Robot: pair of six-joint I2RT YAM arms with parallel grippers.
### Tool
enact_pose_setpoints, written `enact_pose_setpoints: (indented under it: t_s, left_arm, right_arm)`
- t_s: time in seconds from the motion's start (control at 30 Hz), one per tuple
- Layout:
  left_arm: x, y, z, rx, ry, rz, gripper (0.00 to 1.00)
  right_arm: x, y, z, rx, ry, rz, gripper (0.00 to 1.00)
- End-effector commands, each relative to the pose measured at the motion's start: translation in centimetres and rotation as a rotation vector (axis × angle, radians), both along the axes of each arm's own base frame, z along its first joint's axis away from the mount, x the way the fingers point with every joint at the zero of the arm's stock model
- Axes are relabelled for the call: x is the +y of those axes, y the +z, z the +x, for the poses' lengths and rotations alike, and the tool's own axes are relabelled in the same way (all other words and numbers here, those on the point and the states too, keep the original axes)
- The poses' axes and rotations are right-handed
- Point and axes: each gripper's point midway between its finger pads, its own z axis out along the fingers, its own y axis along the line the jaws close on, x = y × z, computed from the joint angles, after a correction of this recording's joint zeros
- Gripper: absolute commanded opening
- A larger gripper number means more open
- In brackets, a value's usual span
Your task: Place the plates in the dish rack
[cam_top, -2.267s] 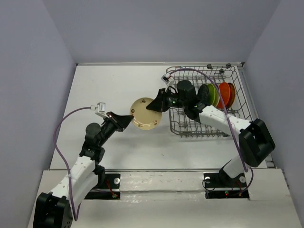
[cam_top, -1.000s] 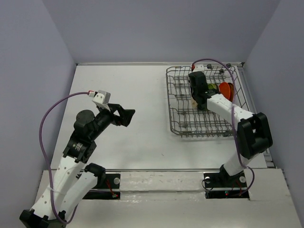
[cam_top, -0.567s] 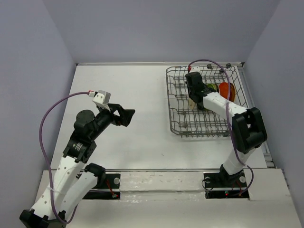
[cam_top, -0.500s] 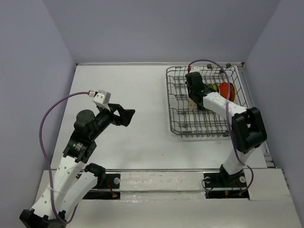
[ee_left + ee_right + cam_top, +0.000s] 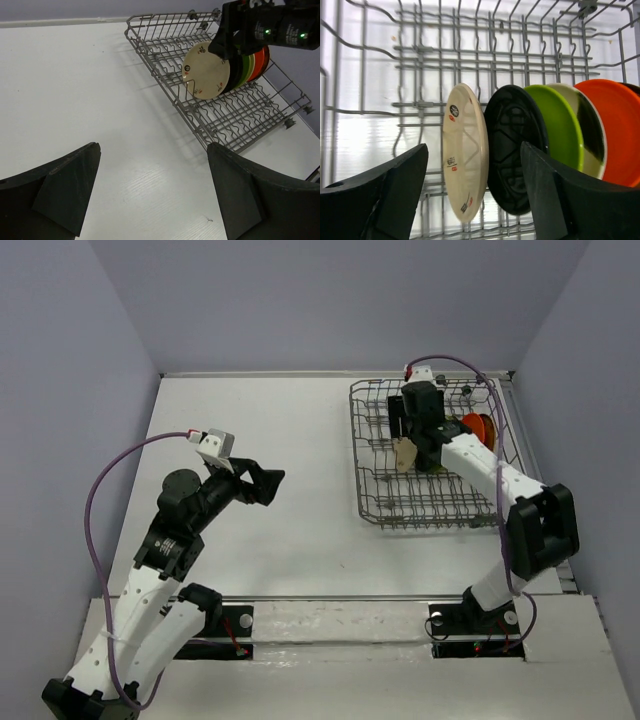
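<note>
The beige plate (image 5: 465,170) stands on edge among the tines of the dish rack (image 5: 400,502), leaning slightly. It is at the left end of a close row. Next to it come the black plate (image 5: 512,155), the green plate (image 5: 560,127), a cream plate with a dark patch (image 5: 590,135) and the orange plate (image 5: 615,130). The row sits in the far right part of the rack. Bare tines run on to its left and toward the rack's near side.

The rack lies in the far right corner of the white worktop (image 5: 250,420), with its right side close to the right edge and its far side near the far edge. Left of the rack the worktop stretches wide open to the left edge.

The right end effector (image 5: 472,150) hangs just above the beige and black plates with its fingers spread wide, one on each side of the two plates. It grips nothing. From the left wrist camera its dark body overlaps the top rim of the beige plate, and I cannot tell whether they touch.

The left end effector (image 5: 262,483) is well apart from the rack, raised over the middle left of the worktop and pointing toward the rack. Its fingers are fully spread and it holds nothing.
</note>
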Motion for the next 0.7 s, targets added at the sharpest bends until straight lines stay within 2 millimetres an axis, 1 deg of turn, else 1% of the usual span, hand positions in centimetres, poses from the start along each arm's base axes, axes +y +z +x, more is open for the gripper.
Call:
enact_pose_setpoints:
  t_s: [0.0,0.1,0.13,0.17,0.2,0.23,0.27,0.3,0.33,0.37,0.4,0.43,0.47,0.5,0.53,0.57,0.63,0.67]
  left_arm:
    - [-0.1,0.6,0.2,-0.037,-0.008,-0.001,0.99]
    - [-0.1,0.5,0.1,-0.036,-0.013,-0.003,0.99]
    - [-0.1,0.6,0.1,-0.037,-0.013,-0.004,0.99]
    - [0.0,0.7,0.1,-0.039,-0.008,-0.006,0.99]
    - [0.0,0.7,0.1,-0.04,-0.006,-0.008,0.99]
    - [0.0,1.0,0.1,-0.052,-0.005,-0.014,0.99]
    - [0.0,1.4,0.1,-0.065,-0.004,-0.023,0.99]
    - [0.1,1.8,0.1,-0.075,0.0,-0.028,0.99]
    - [0.1,1.9,0.1,-0.077,0.003,-0.032,0.99]
    - [0.2,2.1,0.1,-0.08,0.007,-0.041,0.99]
    - [0.2,2.3,0.1,-0.081,0.01,-0.048,0.99]
    - [0.2,3.0,0.0,-0.095,0.007,-0.06,0.99]
    - [0.1,3.5,-0.1,-0.103,0.003,-0.068,0.99]
    - [0.0,4.2,-0.4,-0.114,-0.005,-0.084,0.99]
    - [0.1,5.2,-0.6,-0.135,-0.007,-0.099,0.99]
    - [0.1,5.8,-0.8,-0.15,-0.007,-0.111,0.99]
    - [0.3,8.2,-1.3,-0.2,-0.008,-0.154,0.99]
    - [0.3,9.1,-1.5,-0.226,-0.009,-0.166,0.99]
  right_arm:
    - [1.0,8.1,-1.9,-0.162,0.058,0.166,0.84]
    - [2.0,10.4,-4.2,-0.205,0.116,0.286,0.91]
    - [2.5,12.9,-6.0,-0.253,0.173,0.354,0.96]
    - [3.3,13.0,-7.2,-0.25,0.216,0.414,1.0]
    - [3.1,14.7,-9.2,-0.295,0.238,0.469,1.0]
    - [3.2,16.5,-10.2,-0.337,0.27,0.494,1.0]
    - [3.3,16.6,-11.3,-0.346,0.287,0.53,1.0]
    - [3.2,18.8,-13.5,-0.401,0.338,0.567,1.0]
    - [3.0,19.7,-14.5,-0.429,0.352,0.587,1.0]
    - [2.8,19.8,-15.5,-0.435,0.362,0.606,1.0]
    - [2.5,20.4,-16.4,-0.459,0.37,0.62,1.0]
    - [1.9,21.9,-18.2,-0.515,0.386,0.637,1.0]
    - [1.5,22.5,-19.1,-0.541,0.393,0.645,1.0]
    - [1.2,22.5,-19.9,-0.554,0.394,0.651,1.0]
    - [0.4,23.7,-21.5,-0.604,0.399,0.669,1.0]
    - [0.1,24.1,-22.2,-0.622,0.401,0.675,1.0]
    - [-0.7,25.0,-23.5,-0.661,0.398,0.683,1.0]
    - [-1.2,25.5,-24.5,-0.687,0.398,0.69,1.0]
